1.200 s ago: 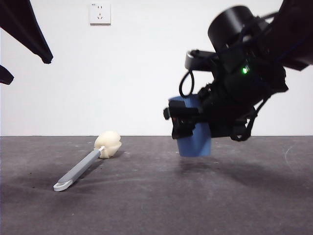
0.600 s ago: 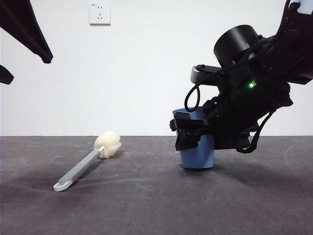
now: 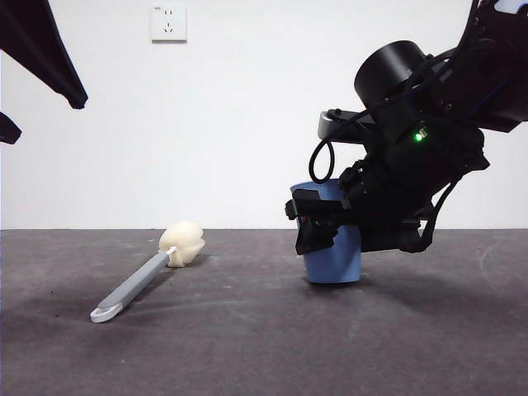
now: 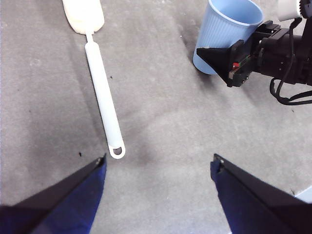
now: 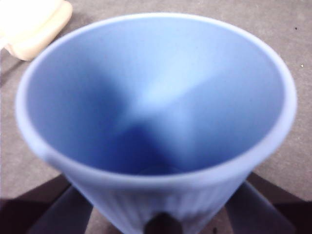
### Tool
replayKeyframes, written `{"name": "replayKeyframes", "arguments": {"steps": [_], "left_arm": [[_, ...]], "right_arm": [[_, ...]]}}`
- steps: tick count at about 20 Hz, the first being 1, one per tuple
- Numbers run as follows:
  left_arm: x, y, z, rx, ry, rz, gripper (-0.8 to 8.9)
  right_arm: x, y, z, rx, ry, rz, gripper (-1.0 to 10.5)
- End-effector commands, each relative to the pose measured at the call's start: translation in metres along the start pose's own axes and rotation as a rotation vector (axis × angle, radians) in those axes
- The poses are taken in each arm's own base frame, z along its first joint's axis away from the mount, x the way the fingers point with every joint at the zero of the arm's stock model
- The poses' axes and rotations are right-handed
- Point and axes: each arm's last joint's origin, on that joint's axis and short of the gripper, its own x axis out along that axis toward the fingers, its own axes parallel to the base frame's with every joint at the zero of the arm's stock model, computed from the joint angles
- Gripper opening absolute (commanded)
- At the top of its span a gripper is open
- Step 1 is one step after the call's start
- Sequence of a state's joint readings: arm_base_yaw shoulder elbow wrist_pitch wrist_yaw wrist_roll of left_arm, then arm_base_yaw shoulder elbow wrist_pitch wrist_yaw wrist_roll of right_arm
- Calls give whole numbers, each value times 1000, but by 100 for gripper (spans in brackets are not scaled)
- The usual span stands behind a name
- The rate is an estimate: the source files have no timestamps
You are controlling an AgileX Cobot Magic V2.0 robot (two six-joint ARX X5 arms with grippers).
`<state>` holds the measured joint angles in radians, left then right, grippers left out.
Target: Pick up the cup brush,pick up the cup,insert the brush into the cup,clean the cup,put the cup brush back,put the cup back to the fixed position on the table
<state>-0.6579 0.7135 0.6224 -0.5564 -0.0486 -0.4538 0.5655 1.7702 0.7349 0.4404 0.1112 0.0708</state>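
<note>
The blue ribbed cup (image 3: 334, 262) stands on the table (image 3: 247, 346) right of centre. My right gripper (image 3: 318, 227) is shut on the cup, one jaw on each side of it; the cup fills the right wrist view (image 5: 156, 97). The cup brush (image 3: 144, 276) lies flat on the table to the left, with its cream sponge head pointing away and its looped end nearer. In the left wrist view the brush (image 4: 102, 97) and the cup (image 4: 222, 29) lie below my left gripper (image 4: 158, 163), which is open, empty and held high above the table.
A white wall with a socket (image 3: 168, 23) stands behind the table. The left arm shows as a black tip (image 3: 49, 49) at the top left of the front view. The sponge head (image 5: 34, 24) lies just beside the cup's rim in the right wrist view.
My right gripper has lowered the cup from just above the table onto it and shifted it slightly right. The brush and the left arm have not moved.
</note>
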Motion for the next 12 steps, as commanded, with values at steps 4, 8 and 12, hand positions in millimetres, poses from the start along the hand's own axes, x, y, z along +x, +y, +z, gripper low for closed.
{"name": "replayKeyframes", "arguments": {"steps": [4, 8, 12], "left_arm": [[0, 0, -1, 13, 7, 0, 360], [0, 0, -2, 14, 15, 4, 360], [0, 0, -2, 14, 14, 5, 360]], "right_arm": [[2, -1, -39, -9, 235, -8, 451], [-6, -1, -31, -5, 224, -7, 451], [-29, -3, -18, -4, 249, -10, 451]]}}
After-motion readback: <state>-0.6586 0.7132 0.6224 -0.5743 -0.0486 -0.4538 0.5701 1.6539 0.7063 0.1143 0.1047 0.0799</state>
